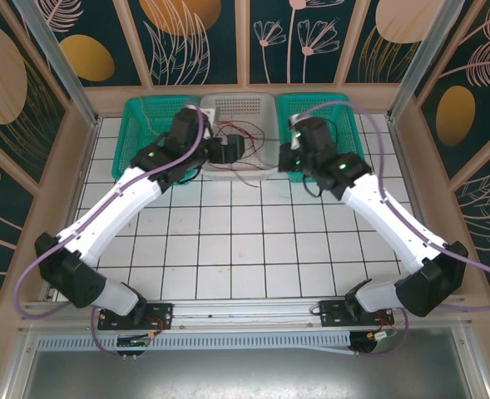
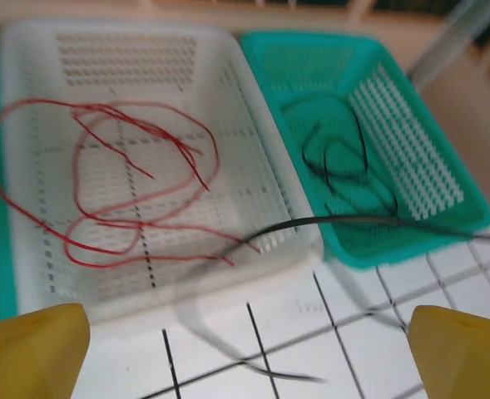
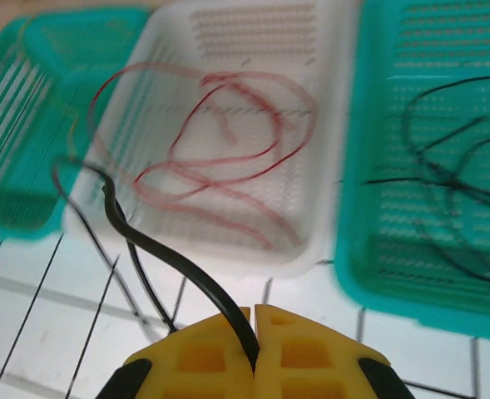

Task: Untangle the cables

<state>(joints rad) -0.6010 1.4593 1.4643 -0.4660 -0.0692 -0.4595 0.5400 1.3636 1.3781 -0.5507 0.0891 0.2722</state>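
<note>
Cable in my right gripper [image 3: 253,332]: my two yellow fingers are pressed together, pinching the loose black cable [image 3: 171,260] right at their seam.
Left gripper [image 2: 246,353]: jaws wide apart, one yellow fingertip at each lower corner of my left wrist view. Only tile and a stray stretch of wire lie between them, and I grip nothing.
Writing: nothing sharp enough for me to read.
Loose black cable, look: thin, dark and smooth, a little thicker than the red wires.
Loose black cable, place: from my right fingers it climbs leftward in a wavy line over the tiled table [image 1: 245,241] toward the near left corner of the white basket [image 3: 228,253]. From my left wrist it is a blurred strand. It crosses the near rim of the right teal basket [image 2: 411,229], passes the white basket's near corner and drops onto the tiles.
Red cables [image 2: 128,179]: very thin wires in wide overlapping loops on the perforated floor of the white basket, a few free ends showing.
Coiled black cables [image 3: 444,174]: thin black wires in loose loops inside the right teal basket.
Left teal basket [image 3: 12,224]: just left of the white basket; contents too blurred to tell.
Basket row: three side by side along the far edge of the table, white in the middle.
Arms from above: my left gripper hovers over the white basket's near part, my right one at its near right corner.
</note>
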